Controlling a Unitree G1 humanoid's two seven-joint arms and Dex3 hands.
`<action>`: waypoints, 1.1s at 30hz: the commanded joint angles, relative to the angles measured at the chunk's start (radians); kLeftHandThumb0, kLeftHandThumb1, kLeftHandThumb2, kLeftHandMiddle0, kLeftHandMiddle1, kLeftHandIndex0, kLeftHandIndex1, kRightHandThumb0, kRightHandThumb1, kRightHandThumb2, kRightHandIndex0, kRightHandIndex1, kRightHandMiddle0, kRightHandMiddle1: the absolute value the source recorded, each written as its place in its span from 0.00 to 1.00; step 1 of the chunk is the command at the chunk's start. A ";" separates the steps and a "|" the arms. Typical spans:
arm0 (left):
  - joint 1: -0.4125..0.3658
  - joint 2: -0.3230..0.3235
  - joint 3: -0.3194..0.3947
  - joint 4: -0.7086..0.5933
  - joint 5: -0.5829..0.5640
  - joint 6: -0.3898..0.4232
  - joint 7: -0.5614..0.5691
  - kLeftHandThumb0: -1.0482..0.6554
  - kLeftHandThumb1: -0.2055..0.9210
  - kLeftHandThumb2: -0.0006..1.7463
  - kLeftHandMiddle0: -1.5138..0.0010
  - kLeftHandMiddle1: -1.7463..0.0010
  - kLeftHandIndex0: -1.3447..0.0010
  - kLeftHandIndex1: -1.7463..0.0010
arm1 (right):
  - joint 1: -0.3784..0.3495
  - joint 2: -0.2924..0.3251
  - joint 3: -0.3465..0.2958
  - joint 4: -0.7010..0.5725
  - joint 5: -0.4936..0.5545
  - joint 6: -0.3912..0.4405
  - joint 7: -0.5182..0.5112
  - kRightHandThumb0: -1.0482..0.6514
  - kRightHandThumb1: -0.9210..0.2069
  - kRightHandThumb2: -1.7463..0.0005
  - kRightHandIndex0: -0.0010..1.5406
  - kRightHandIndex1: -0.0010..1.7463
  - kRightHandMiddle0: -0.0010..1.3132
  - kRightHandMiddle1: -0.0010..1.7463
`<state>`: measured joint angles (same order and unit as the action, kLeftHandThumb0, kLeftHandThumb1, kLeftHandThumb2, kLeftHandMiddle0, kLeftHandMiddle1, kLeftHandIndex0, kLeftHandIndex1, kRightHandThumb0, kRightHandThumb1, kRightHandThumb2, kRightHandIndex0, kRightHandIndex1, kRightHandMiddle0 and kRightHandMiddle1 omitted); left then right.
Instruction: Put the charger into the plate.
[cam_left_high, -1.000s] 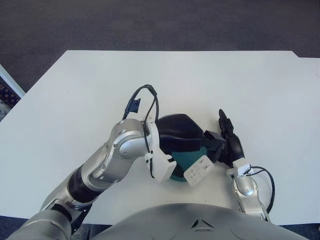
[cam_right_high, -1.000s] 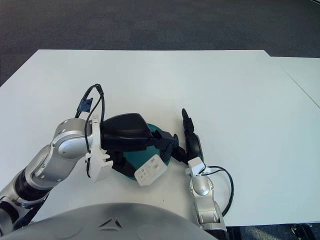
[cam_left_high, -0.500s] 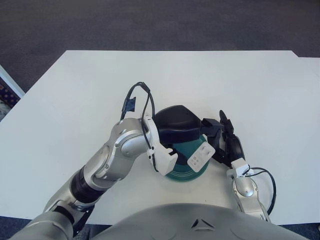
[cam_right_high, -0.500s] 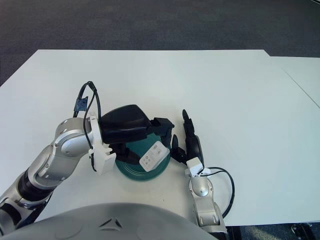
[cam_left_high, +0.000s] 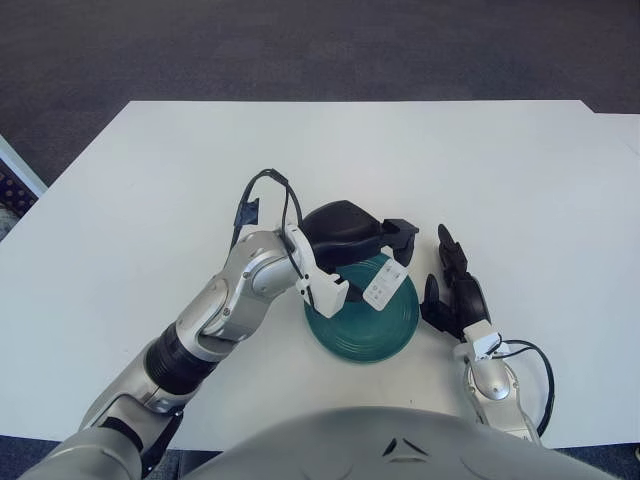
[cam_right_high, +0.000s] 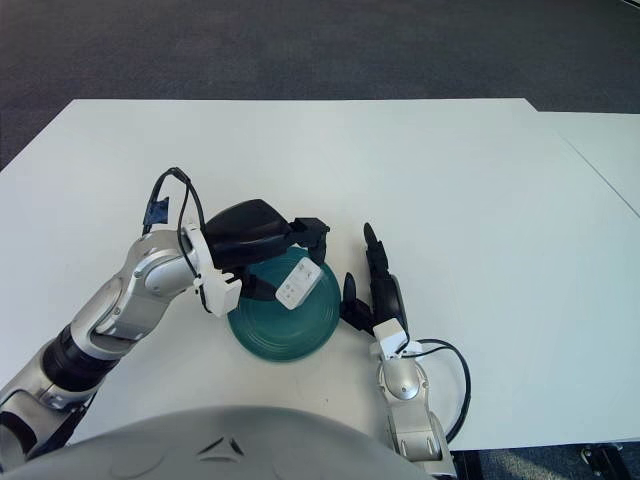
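I see the white charger (cam_left_high: 381, 288) tilted over the far part of the green plate (cam_left_high: 366, 333), with the fingers of my left hand (cam_left_high: 352, 240) closed on it. I can't tell whether its lower end touches the plate. The plate sits on the white bench (cam_left_high: 150, 200) close to my body. My right hand (cam_left_high: 455, 295) shows just right of the plate, fingers loosely extended and holding nothing.
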<state>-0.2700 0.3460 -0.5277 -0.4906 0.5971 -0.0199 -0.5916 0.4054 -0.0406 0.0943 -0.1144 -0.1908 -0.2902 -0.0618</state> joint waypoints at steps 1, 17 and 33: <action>0.020 -0.009 0.024 0.033 -0.024 -0.024 0.043 0.33 0.40 0.80 0.27 0.00 0.51 0.00 | 0.001 -0.006 -0.004 0.061 0.033 -0.013 0.019 0.03 0.00 0.45 0.00 0.00 0.00 0.00; 0.036 -0.004 0.044 0.114 -0.010 -0.057 0.087 0.33 0.40 0.80 0.28 0.00 0.51 0.00 | -0.017 -0.001 -0.025 0.102 0.081 -0.025 0.037 0.00 0.00 0.49 0.00 0.00 0.00 0.00; 0.071 0.004 0.044 0.187 -0.018 -0.159 0.163 0.33 0.42 0.79 0.27 0.00 0.52 0.00 | -0.033 0.001 -0.044 0.140 0.163 -0.012 0.076 0.00 0.00 0.50 0.00 0.00 0.00 0.00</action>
<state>-0.2062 0.3415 -0.4988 -0.3139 0.5826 -0.1555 -0.4497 0.3575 -0.0411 0.0584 -0.0241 -0.0494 -0.3474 0.0004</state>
